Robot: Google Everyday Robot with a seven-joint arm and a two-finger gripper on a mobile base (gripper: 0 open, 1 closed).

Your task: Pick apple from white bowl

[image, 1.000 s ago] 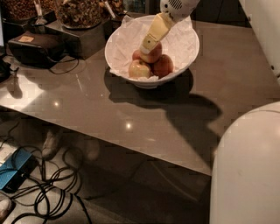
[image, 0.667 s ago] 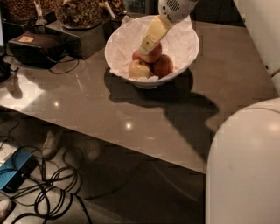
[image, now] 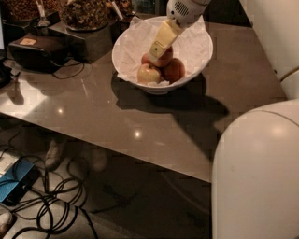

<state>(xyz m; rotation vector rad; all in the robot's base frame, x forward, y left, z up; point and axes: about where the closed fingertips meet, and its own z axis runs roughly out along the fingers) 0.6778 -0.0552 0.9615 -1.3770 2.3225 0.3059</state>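
Note:
The white bowl (image: 191, 51), lined with crumpled white paper, stands on the grey table (image: 140, 121) at the upper middle of the camera view. Three apples lie in it: a yellow-red apple (image: 148, 73) at the front left, a red apple (image: 174, 70) at the right, and a third apple (image: 163, 59) on top between them. My gripper (image: 156, 51) reaches down into the bowl from above, and its pale yellow tip rests against the top apple.
Dark containers of nuts (image: 84, 14) stand at the back left beside the bowl. A black device (image: 37, 51) with a cable lies at the left table edge. Cables (image: 51, 200) lie on the floor below. My white body (image: 257, 177) fills the lower right.
The gripper stays down in the bowl at the top apple, almost in the same place. The apples have not moved. My white body at the right has shifted slightly.

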